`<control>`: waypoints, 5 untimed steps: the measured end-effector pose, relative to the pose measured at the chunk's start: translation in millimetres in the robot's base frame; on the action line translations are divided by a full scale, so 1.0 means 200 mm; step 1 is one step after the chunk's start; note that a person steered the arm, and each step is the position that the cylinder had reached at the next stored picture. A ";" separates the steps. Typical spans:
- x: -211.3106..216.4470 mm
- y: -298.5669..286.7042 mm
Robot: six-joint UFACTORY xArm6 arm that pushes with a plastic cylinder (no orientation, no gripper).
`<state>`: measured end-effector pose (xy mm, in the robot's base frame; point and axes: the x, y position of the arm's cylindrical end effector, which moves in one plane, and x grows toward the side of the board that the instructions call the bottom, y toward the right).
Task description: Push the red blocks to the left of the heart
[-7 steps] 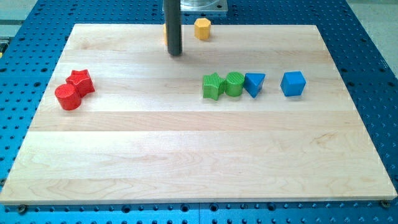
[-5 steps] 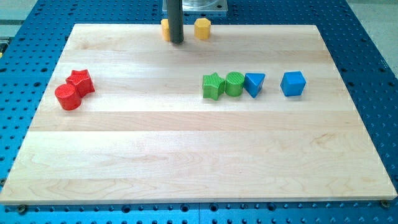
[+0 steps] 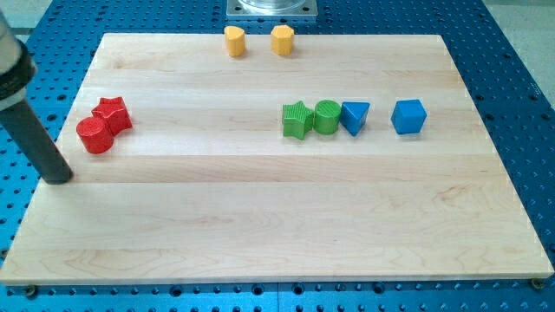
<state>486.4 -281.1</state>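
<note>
A red star block [image 3: 114, 113] and a red cylinder [image 3: 94, 135] sit touching each other near the board's left edge. A yellow heart block [image 3: 234, 41] stands at the view's top, left of a yellow hexagon block [image 3: 282, 39]. My tip [image 3: 59, 178] rests at the board's left edge, below and left of the red cylinder, apart from it.
A green star [image 3: 296, 120], a green cylinder [image 3: 327, 116] and a blue triangular block [image 3: 355, 116] stand in a touching row right of centre. A blue cube [image 3: 408, 116] stands further right. The wooden board [image 3: 277, 217] lies on a blue perforated table.
My rod has left the view's top near the yellow blocks and now stands at the board's left edge below the red cylinder. The yellow heart is uncovered. No block has moved.
</note>
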 end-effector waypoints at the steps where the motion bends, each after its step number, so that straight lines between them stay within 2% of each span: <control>1: -0.28 0.19; 2: -0.53 0.30; 3: -0.63 0.47; 4: -0.83 0.64; 5: -0.94 0.54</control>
<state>298.4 -173.5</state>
